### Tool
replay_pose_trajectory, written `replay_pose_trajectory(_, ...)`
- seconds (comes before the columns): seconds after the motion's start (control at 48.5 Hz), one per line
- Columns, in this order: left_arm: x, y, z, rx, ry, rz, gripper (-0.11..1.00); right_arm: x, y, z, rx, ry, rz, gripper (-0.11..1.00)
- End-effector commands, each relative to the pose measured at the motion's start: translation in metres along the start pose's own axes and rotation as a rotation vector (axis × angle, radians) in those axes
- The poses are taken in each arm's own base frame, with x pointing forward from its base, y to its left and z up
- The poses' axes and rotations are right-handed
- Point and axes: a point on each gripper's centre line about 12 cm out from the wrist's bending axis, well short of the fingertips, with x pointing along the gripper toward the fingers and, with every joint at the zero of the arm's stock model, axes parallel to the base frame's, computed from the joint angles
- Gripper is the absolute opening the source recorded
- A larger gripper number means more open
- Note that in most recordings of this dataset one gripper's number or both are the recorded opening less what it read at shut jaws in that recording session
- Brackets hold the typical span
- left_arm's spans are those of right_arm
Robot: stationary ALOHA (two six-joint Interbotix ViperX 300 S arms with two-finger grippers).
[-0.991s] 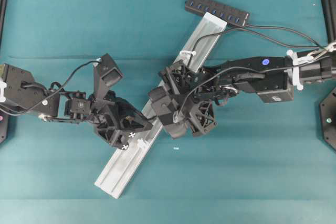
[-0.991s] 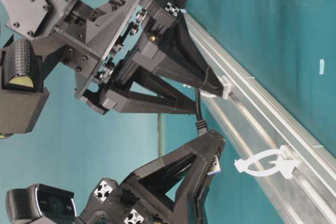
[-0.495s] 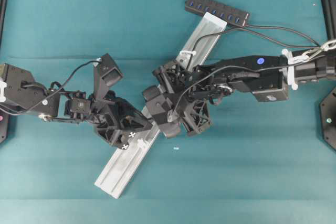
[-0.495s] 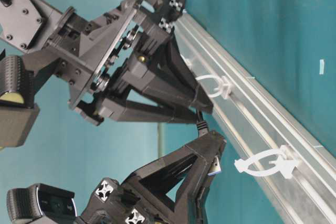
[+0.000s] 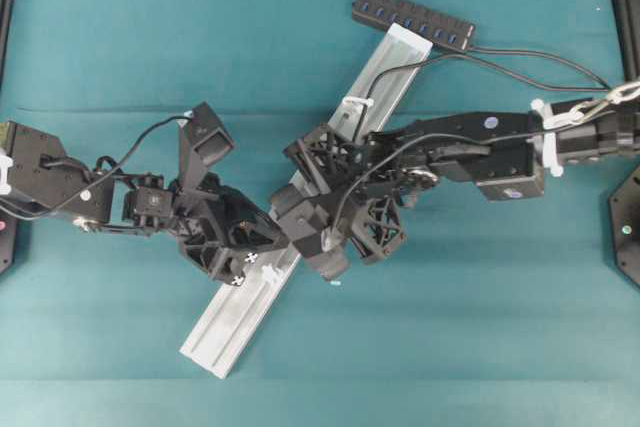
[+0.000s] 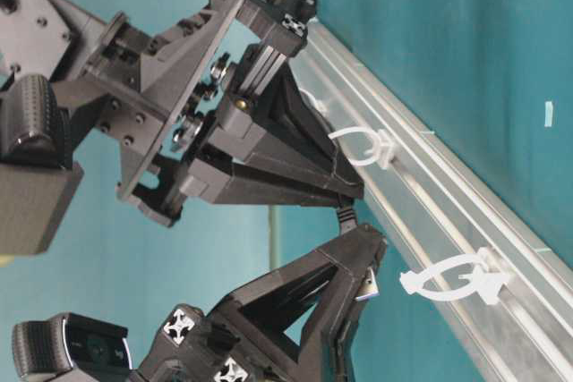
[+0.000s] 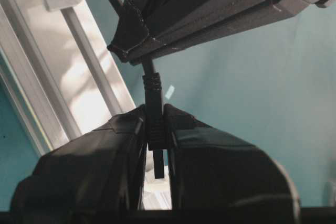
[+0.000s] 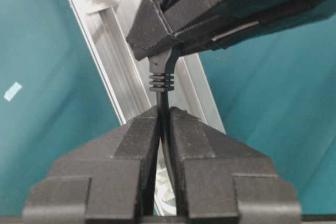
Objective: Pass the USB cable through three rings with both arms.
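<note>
The USB cable (image 7: 154, 95) ends in a small black plug, and my left gripper (image 7: 156, 113) is shut on that plug. Just past the ribbed collar, my right gripper (image 8: 164, 113) is shut on the thin cord (image 8: 161, 80). The two grippers meet tip to tip beside the silver rail, the left gripper (image 6: 369, 243) below and the right gripper (image 6: 354, 192) above in the table-level view. One white ring (image 6: 360, 146) stands on the rail right by the right gripper's tip. A second ring (image 6: 452, 280) is nearer the camera. From overhead a ring (image 5: 355, 104) near the rail's far end has the cord running through it.
The silver rail (image 5: 235, 322) lies diagonally on the teal table. A black multi-port hub (image 5: 412, 19) sits at its far end, with cables (image 5: 530, 55) trailing right. A small white scrap (image 5: 335, 284) lies beside the rail.
My right gripper has slid down the rail toward the left gripper and has gone from open to shut on the cord. The left gripper has kept its hold and place.
</note>
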Motion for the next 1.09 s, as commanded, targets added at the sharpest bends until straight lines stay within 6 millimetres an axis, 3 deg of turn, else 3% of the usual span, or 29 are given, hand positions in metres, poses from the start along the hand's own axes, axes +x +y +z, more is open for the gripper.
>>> replay_pose_trajectory(0.0, -0.002, -0.008, 0.011, 0.001, -0.033, -0.027, 0.11, 0.0, -0.002, 0.008, -0.015, -0.009, 0.003, 0.1)
replay_pose_trajectory(0.557, -0.004, -0.006, 0.019, -0.043, -0.056, -0.026, 0.12, 0.003, -0.006, 0.005, -0.074, 0.032, 0.006, 0.1)
replay_pose_trajectory(0.619, -0.004, -0.005, 0.018, -0.047, -0.051, -0.021, 0.24, 0.003, -0.006, 0.005, -0.074, 0.033, 0.005, 0.1)
replay_pose_trajectory(0.784, -0.008, -0.007, 0.018, -0.047, -0.053, -0.027, 0.73, 0.003, -0.006, 0.005, -0.087, 0.033, 0.005, 0.1)
replay_pose_trajectory(0.867, -0.013, -0.009, 0.02, -0.043, -0.061, -0.036, 0.92, 0.003, -0.005, 0.005, -0.093, 0.034, 0.007, 0.1)
replay_pose_trajectory(0.929, -0.019, -0.011, 0.02, -0.043, -0.066, -0.043, 0.98, 0.003, -0.005, 0.006, -0.097, 0.033, 0.006, 0.1)
replay_pose_trajectory(1.073, -0.041, -0.018, 0.02, -0.036, -0.077, -0.073, 0.96, 0.003, -0.005, 0.005, -0.128, 0.046, -0.002, 0.1)
